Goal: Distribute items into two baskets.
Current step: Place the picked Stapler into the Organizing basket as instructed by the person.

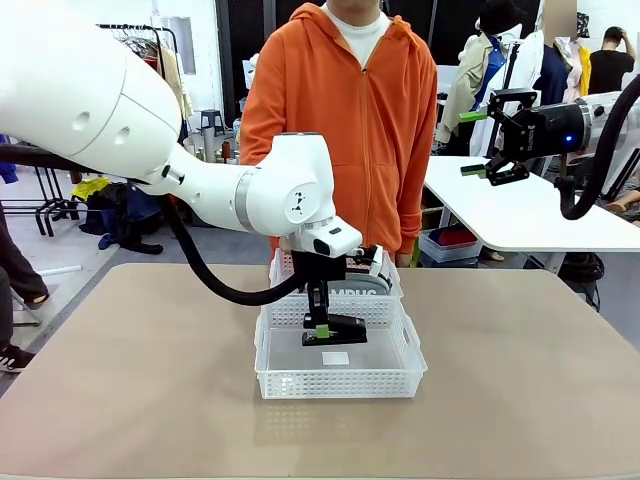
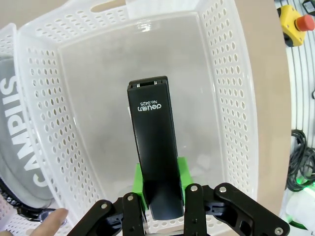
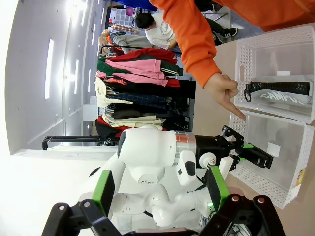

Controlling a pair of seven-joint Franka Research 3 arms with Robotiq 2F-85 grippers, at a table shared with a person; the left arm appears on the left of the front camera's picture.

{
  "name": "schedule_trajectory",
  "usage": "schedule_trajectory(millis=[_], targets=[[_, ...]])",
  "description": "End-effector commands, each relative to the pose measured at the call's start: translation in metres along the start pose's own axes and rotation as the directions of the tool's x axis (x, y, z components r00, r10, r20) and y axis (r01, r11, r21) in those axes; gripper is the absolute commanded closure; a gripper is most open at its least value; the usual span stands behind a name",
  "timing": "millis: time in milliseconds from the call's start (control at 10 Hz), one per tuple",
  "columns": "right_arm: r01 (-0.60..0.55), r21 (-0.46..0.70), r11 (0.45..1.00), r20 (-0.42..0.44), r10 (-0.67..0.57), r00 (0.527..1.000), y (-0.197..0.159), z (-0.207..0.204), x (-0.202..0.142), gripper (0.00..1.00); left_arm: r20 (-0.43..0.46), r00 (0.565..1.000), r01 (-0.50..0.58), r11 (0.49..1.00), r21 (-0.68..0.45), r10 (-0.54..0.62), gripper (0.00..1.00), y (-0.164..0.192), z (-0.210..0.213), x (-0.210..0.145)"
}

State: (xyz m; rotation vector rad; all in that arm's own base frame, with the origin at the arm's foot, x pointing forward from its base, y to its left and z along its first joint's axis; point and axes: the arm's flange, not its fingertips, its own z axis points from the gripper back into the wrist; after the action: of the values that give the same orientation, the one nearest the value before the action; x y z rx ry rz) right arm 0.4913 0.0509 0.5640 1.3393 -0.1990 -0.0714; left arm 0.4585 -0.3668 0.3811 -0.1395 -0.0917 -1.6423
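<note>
Front view: our left gripper (image 1: 321, 330) holds the stapler (image 1: 338, 329) inside the near basket (image 1: 338, 381), not yet released. The pouch (image 3: 280, 93) already lies in the far basket (image 3: 246, 59). Our right gripper (image 1: 484, 143) hangs wide, empty.

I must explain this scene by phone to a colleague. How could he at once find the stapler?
Start at the brown table and find the two white baskets at its middle. In the near basket, the left end effector holds a small black stapler above the floor. The grey CAMPUS pouch in the far basket is larger and soft.
</note>
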Motion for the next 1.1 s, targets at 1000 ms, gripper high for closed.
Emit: schedule_trajectory(millis=[1000], targets=[[0.003,-0.003,1.0,0.005,-0.003,1.0,0.004,0.0,0.001,0.0,-0.09,0.995,-0.057,0.996,-0.068,0.051,1.0,0.031,-0.038,0.014]])
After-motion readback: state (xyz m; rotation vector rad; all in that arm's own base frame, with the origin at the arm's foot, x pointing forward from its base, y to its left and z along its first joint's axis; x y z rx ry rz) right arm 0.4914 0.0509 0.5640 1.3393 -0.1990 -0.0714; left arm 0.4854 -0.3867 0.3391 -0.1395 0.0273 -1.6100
